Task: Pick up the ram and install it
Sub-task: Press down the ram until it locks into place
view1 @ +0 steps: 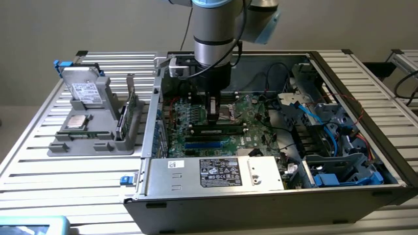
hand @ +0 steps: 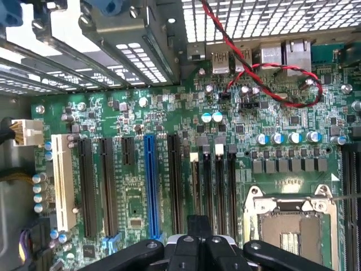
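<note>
While shut, the hand (hand: 196, 244) overhangs glossy green motherboard (hand: 169, 113) — ridged slots.

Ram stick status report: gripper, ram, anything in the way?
Gripper shut, low over large green motherboard. Thin green ram stick upright in grey holder. Red-black wires near ports.

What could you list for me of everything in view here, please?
table: one, silver, slatted, under everything
computer case: one, grey, open, on the table
motherboard: one, green, inside the case
cables: several, blue, at the case's exterior-view right
twisted wire: one, red-black, over the motherboard
holder: one, grey, at the exterior view's left of the case
ram: one, green, on edge in the holder
processor chip: one, silver, flat in the holder
gripper: one, black, shut, above the motherboard slots
</note>
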